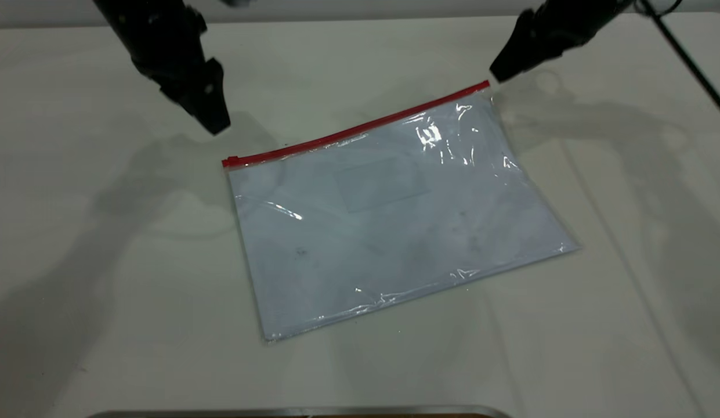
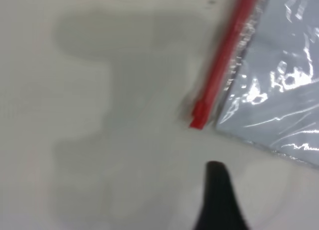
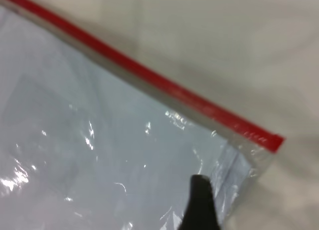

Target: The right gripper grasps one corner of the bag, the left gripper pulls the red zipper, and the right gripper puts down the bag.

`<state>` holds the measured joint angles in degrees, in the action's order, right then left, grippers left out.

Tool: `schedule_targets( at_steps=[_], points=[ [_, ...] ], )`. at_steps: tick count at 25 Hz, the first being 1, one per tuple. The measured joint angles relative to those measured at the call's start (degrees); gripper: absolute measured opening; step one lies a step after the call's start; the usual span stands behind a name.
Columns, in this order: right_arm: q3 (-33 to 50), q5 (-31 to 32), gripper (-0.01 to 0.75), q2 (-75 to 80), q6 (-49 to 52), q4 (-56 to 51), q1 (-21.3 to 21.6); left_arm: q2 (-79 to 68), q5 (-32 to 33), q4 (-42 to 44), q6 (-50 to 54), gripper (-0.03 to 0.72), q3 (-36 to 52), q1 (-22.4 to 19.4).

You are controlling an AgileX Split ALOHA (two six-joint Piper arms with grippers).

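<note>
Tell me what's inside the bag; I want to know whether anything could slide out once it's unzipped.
Through the clear bag only a pale sheet-like filling and a faint rectangular patch show. No loose items are visible; glare hides some areas. The red zipper looks closed.

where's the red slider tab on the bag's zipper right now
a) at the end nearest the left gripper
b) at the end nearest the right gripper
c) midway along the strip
a: the slider tab sits at the red zipper's end below the left gripper.

A white table [image 1: 104,325] fills the scene. A thin metal edge [image 1: 301,411] runs along its near side.
</note>
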<state>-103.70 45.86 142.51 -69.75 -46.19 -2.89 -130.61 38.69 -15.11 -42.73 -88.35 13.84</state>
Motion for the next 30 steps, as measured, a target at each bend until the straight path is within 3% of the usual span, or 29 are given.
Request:
schedule_targets(
  at_steps=[4,10,18,24,30],
  points=[
    [0.0,0.78,0.685,-8.08,7.15,5.56,0.0,4.46,10.94,8.59,13.25,0.677,-6.32,0.0],
    [0.0,8.15,0.609,-26.42,18.51,13.96,0.0,14.66,28.19,19.33,30.42,0.643,-16.28,0.0],
    [0.0,24.18,0.572,-47.11,36.19,24.38,0.0,28.96,28.2,25.05,39.44,0.521,-18.2,0.0],
    [4.16,24.88,0.571,-58.14,43.31,26.68,0.0,42.49,28.2,21.64,40.5,0.498,-12.26,0.0],
    [20.09,24.88,0.57,-69.26,47.56,26.26,0.0,58.9,28.2,20.25,40.69,0.497,2.45,0.0]
  ],
)
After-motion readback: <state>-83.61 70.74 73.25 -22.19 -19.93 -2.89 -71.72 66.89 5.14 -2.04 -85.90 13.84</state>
